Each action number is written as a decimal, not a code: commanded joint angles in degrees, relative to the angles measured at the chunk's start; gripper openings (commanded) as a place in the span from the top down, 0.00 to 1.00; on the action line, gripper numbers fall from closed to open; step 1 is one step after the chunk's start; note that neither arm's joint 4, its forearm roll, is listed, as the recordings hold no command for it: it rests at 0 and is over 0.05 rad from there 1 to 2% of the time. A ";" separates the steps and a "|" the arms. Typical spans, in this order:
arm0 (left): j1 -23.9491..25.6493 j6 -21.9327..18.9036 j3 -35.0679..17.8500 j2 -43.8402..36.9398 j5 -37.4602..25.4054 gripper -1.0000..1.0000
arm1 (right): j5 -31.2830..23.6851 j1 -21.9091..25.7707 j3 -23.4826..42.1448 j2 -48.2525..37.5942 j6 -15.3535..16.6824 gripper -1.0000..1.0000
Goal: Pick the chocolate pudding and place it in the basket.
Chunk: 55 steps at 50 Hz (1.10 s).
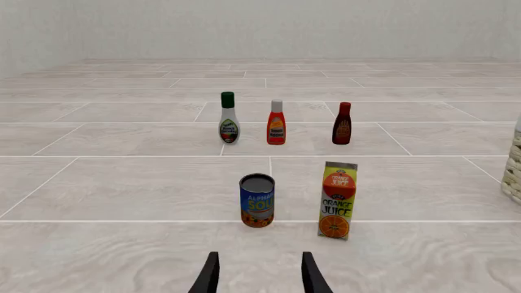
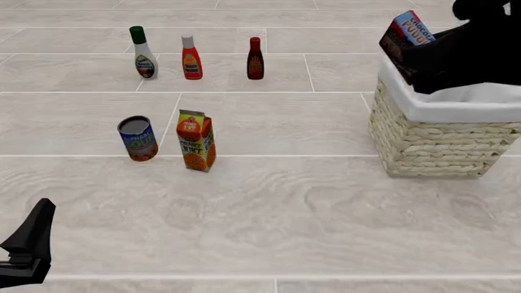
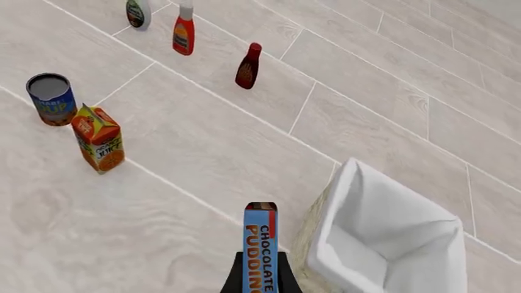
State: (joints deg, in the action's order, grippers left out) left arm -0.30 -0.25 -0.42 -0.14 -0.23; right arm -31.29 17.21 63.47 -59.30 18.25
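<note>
Left wrist view: the left hand point(image 1: 258, 274) is seen released, nothing held; a can point(image 1: 257, 200) and juice carton point(image 1: 338, 199) stand ahead of it.

Front view: the chocolate pudding point(image 2: 404, 36) is held aloft at the basket point(image 2: 440, 143) rim.

Right wrist view: the right hand point(image 3: 258, 276) is clenched on the pudding, the basket just beside it. Release here is judged risky: the carton could strike the rim and fall outside.

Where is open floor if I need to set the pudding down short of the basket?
Bare tile lies between the orange juice carton and the basket, and in front of both. The can crowds the carton; three bottles line the far row. The chocolate pudding sits in the right gripper.
</note>
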 commanded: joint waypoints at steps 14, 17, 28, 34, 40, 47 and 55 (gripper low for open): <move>-0.03 0.01 0.04 0.02 0.04 0.00 | -0.92 -7.35 2.58 -0.52 -0.29 1.00; -0.02 -0.01 0.04 0.03 0.05 0.00 | -0.46 -9.05 2.85 -1.27 -0.45 1.00; -0.02 -0.01 0.04 0.02 0.04 0.00 | -0.96 -12.64 4.65 -2.33 -0.55 1.00; -0.02 0.01 0.04 0.02 0.05 0.00 | -0.99 -14.25 5.31 -2.98 -0.47 1.00; -0.03 0.00 0.04 0.02 0.04 0.00 | -0.79 -16.13 6.23 -3.98 -0.26 1.00; -0.02 -0.01 0.04 0.03 0.05 0.00 | -0.14 -17.91 6.30 -5.33 -0.12 1.00; -0.02 -0.01 0.04 0.02 0.04 0.00 | -0.91 -19.75 7.71 -6.89 0.59 1.00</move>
State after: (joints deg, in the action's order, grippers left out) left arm -0.30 -0.26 -0.42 -0.14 -0.23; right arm -32.25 0.01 70.15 -64.46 18.66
